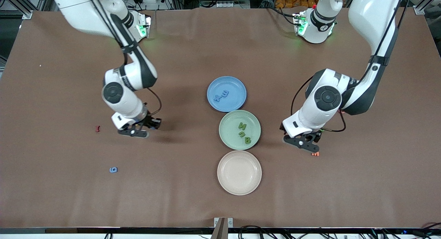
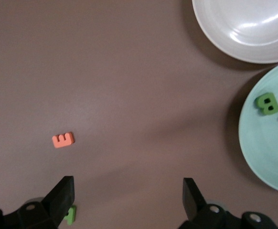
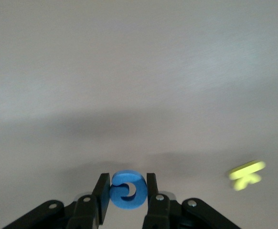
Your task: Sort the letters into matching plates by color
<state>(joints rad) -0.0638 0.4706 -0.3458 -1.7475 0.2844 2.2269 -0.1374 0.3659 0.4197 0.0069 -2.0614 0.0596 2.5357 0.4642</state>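
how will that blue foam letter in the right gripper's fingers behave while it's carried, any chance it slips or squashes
The blue letter is pinched edge-on by the right gripper, so it probably weighs next to nothing. It looks like soft foam, so it may squash slightly rather than crack. Its rounded edges give the fingers little flat contact, so it might twist.
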